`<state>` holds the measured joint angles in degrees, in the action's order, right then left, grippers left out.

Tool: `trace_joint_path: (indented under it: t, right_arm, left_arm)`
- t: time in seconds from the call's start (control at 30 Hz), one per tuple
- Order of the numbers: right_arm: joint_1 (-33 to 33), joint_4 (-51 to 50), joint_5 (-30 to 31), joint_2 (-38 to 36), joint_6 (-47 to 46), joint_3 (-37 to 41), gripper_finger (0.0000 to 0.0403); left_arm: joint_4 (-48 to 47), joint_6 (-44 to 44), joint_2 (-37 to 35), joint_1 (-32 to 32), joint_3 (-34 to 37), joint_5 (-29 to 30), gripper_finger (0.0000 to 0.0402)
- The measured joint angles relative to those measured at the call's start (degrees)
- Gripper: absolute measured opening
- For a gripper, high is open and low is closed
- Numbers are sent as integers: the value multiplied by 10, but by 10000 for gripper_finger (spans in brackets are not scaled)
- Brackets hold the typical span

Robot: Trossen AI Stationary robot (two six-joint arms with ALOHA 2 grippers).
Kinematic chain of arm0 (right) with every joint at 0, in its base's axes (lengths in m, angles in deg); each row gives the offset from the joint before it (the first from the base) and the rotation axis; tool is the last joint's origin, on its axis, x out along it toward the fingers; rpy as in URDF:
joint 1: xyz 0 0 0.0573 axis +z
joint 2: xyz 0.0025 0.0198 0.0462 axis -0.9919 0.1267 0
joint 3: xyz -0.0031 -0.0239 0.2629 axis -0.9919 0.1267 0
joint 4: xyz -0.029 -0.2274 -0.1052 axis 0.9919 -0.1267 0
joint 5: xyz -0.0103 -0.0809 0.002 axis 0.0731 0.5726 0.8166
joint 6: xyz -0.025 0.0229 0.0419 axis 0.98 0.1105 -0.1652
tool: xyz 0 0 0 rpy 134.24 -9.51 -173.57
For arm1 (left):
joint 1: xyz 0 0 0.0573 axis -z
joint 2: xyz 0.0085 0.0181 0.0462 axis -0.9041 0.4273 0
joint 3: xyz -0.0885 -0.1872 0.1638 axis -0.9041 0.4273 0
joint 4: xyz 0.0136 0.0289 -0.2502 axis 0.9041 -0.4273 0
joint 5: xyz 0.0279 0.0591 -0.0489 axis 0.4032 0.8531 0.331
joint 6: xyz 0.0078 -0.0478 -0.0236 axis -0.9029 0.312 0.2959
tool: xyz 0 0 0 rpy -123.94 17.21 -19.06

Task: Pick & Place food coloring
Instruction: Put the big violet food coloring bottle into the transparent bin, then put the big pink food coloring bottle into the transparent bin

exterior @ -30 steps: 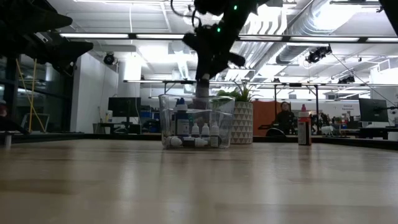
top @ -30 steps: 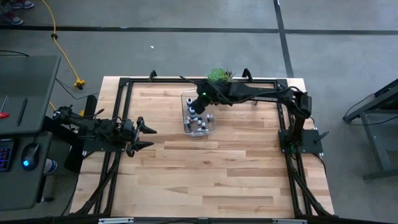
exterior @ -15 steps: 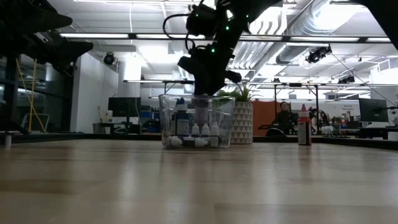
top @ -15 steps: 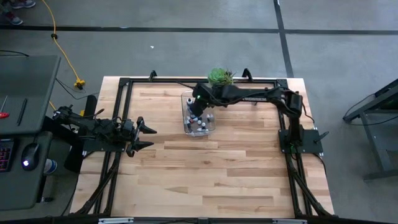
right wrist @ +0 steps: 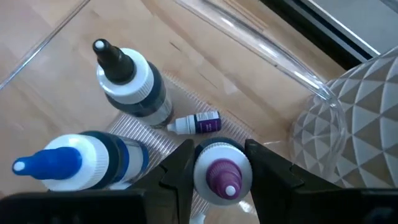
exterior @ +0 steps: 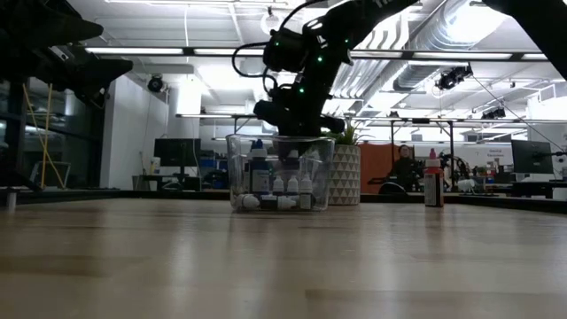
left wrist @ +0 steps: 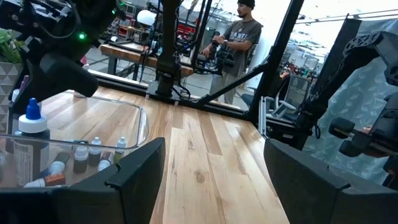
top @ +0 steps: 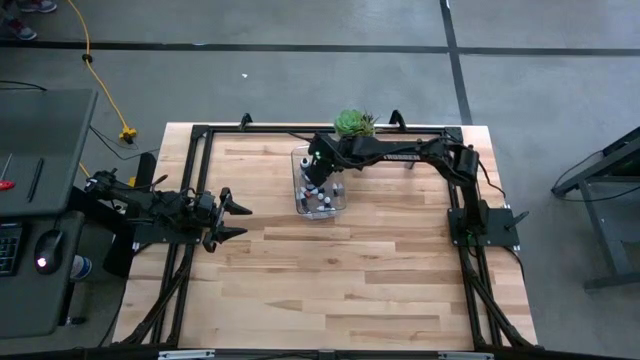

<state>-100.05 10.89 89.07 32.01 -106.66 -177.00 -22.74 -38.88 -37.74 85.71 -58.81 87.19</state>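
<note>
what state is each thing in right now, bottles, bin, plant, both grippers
right gripper: inside the clear bin, shut on the purple-tipped bottle
purple-tipped bottle: upright, held between the fingers
black-tipped bottle: upright in the bin
blue-tipped bottle: standing in the bin
small purple bottle: lying on its side
clear bin: open-topped, upright on the table
potted plant: upright beside the bin
left gripper: open, waiting at the table's left edge

Robotics lab, exposed ceiling ducts (exterior: pixel 461 27), computer monitors (exterior: pixel 177 152), workbenches (left wrist: pixel 134 53)
</note>
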Motion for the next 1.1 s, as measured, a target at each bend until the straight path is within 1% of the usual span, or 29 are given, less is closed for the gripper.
trace_joint_path:
  t: [0.07,0.13,0.23,0.33,0.7,0.97,1.1]
  right_arm:
    - [-3,0,-4,0,0,0,127]
    - [-7,0,-20,0,0,0,134]
    - [-12,0,-44,0,0,0,138]
    - [-15,0,-53,0,1,0,141]
    - [-18,0,-46,-7,34,0,144]
    - [-13,24,-22,-58,74,0,146]
    - [4,52,-25,-97,111,0,147]
  left_arm:
    - [0,0,0,0,0,0,271]
    - [0,0,0,0,0,0,271]
    - [0,0,0,0,0,0,271]
    - [0,0,0,0,0,0,271]
    - [0,0,0,0,0,0,271]
    - [0,0,0,0,0,0,271]
    - [0,0,0,0,0,0,271]
